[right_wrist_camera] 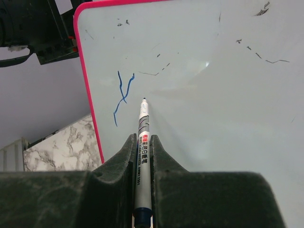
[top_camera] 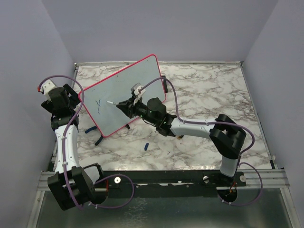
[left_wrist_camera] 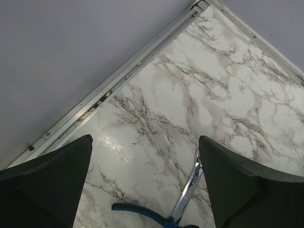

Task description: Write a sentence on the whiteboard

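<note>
Now, right gripper: my jaws are clenched on a marker, its barrel lying in the slot between them, tip pointing away from me.
marker tip: at the surface just right of the blue mark; whether it touches I cannot tell.
whiteboard: propped at a tilt on the rear left of the marble table, red-pink frame all round.
sentence: one crossed blue squiggle near the whiteboard's left edge.
left gripper: my jaws are released and spread wide over bare marble, close beside the whiteboard's left edge, grasping nothing.
blue piece: small, lying on the table in front of the whiteboard.
</note>
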`<move>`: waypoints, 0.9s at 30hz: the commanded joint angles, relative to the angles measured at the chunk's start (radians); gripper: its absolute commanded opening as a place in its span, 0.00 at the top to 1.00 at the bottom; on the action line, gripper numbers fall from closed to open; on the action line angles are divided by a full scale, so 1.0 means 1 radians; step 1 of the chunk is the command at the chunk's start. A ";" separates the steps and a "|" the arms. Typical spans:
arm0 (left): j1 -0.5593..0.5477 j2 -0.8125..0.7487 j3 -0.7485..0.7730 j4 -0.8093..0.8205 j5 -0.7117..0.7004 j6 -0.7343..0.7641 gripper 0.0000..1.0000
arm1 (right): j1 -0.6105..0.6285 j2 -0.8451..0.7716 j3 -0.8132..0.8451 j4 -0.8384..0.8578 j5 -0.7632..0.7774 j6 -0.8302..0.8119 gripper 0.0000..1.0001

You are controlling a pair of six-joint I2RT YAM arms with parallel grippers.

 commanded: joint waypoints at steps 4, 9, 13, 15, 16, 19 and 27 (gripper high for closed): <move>0.005 -0.006 -0.012 0.021 0.020 0.012 0.06 | -0.007 0.048 0.063 0.014 0.006 -0.011 0.99; 0.005 -0.006 -0.012 0.021 0.022 0.012 0.07 | -0.007 0.069 0.084 0.005 0.003 -0.007 0.99; 0.004 -0.006 -0.012 0.021 0.022 0.012 0.06 | -0.007 0.085 0.101 -0.006 0.003 -0.008 0.99; 0.005 -0.006 -0.012 0.022 0.023 0.012 0.06 | -0.007 0.092 0.107 -0.010 0.003 -0.008 0.99; 0.005 -0.006 -0.012 0.021 0.025 0.012 0.07 | -0.007 0.095 0.111 -0.011 0.003 -0.007 0.99; 0.004 -0.006 -0.012 0.021 0.025 0.012 0.06 | -0.007 0.103 0.121 -0.017 -0.026 -0.008 0.99; 0.005 -0.008 -0.012 0.021 0.024 0.012 0.06 | -0.007 0.100 0.096 -0.021 -0.040 0.005 0.99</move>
